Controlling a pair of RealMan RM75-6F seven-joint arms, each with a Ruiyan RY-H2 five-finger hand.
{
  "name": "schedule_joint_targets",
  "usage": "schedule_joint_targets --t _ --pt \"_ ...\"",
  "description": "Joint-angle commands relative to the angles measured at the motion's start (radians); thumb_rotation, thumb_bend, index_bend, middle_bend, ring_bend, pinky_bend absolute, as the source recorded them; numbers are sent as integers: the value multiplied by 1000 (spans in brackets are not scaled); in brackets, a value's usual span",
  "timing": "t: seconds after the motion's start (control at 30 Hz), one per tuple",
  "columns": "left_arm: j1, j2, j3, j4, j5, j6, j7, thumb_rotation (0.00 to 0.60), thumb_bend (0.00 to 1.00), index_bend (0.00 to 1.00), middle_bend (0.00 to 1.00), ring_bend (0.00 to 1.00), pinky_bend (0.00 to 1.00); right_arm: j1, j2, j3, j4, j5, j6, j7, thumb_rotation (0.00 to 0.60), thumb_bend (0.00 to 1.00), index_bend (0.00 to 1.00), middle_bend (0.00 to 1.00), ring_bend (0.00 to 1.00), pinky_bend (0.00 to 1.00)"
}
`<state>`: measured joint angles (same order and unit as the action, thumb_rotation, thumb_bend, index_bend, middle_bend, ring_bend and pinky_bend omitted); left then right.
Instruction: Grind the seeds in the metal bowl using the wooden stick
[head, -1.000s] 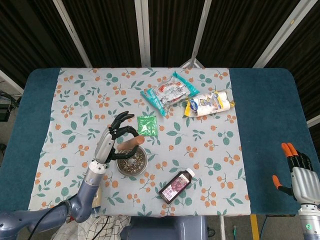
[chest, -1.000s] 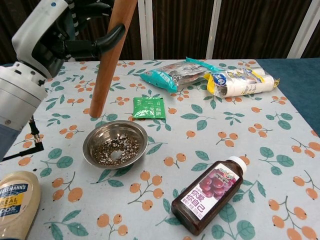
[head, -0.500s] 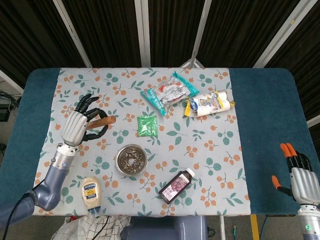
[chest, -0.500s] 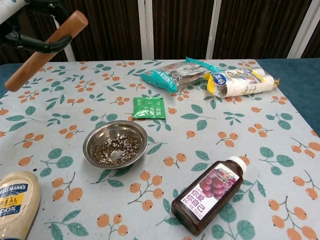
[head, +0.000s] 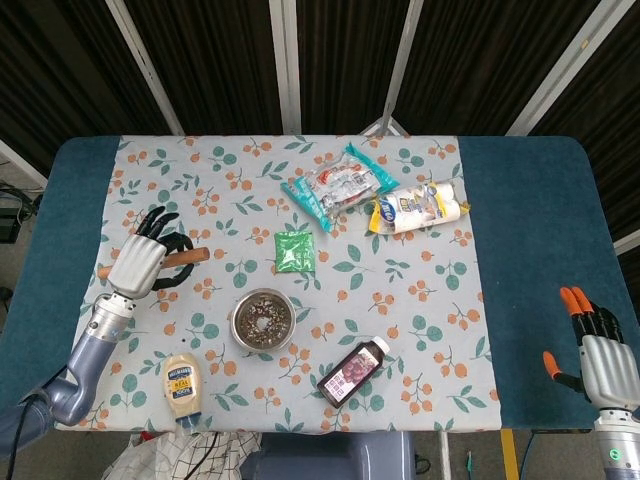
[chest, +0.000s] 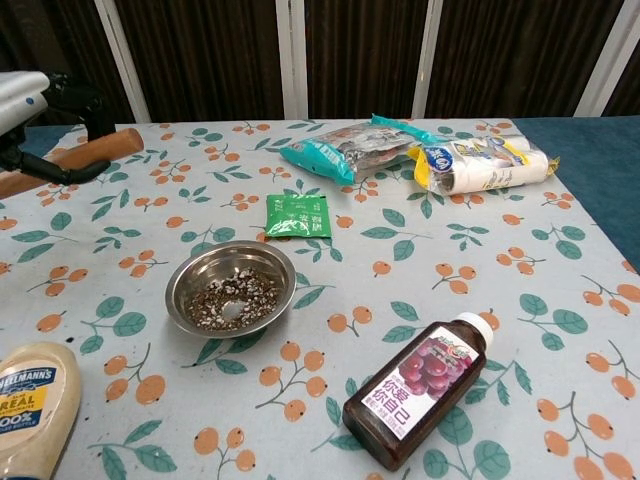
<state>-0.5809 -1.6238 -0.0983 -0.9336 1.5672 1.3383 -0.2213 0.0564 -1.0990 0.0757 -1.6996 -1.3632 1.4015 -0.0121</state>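
Wooden stick (head: 186, 259): lies nearly level, long axis 3–9 o'clock, at 10 o'clock from the metal bowl (head: 263, 320).
Left hand (head: 137, 265): grasps the stick.
Right hand (head: 597, 358): released, fingers apart, nothing in it.
Around bowl: green sachet (head: 294, 250) at 1 o'clock, mayonnaise bottle (head: 181, 378) at 8, juice bottle (head: 353, 370) at 4.

Left hand (head: 137, 264) raised at table's left, fingers curled in a grip, right hand (head: 600, 355) level, fingers apart
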Motion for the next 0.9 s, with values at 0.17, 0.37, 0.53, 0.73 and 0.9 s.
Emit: schedule_joint_targets --t 0.17,0.37,0.53,0.73,0.9 --pt "6 -48 23 60 -8 -35 -6 600 752 559 613 156 97 -1 0 -1 0 -5 2 1 600 371 0 0 0 0" --pt "13 -65 35 83 -20 -63 13 600 648 544 569 155 94 -1 0 -2 -1 -5 3 0 600 370 0 0 0 0" --pt "20 -67 34 75 -38 -83 21 600 510 512 507 149 89 -1 -1 -2 -2 -5 3 -3 600 369 0 0 0 0" --pt "42 -69 25 48 -77 -103 48 600 306 448 428 120 61 -2 -2 -2 -3 -6 6 -6 600 370 0 0 0 0" --pt "61 -67 9 14 -128 -133 73 600 219 383 312 68 25 -3 -2 -3 -3 -9 8 -8 600 370 0 0 0 0"
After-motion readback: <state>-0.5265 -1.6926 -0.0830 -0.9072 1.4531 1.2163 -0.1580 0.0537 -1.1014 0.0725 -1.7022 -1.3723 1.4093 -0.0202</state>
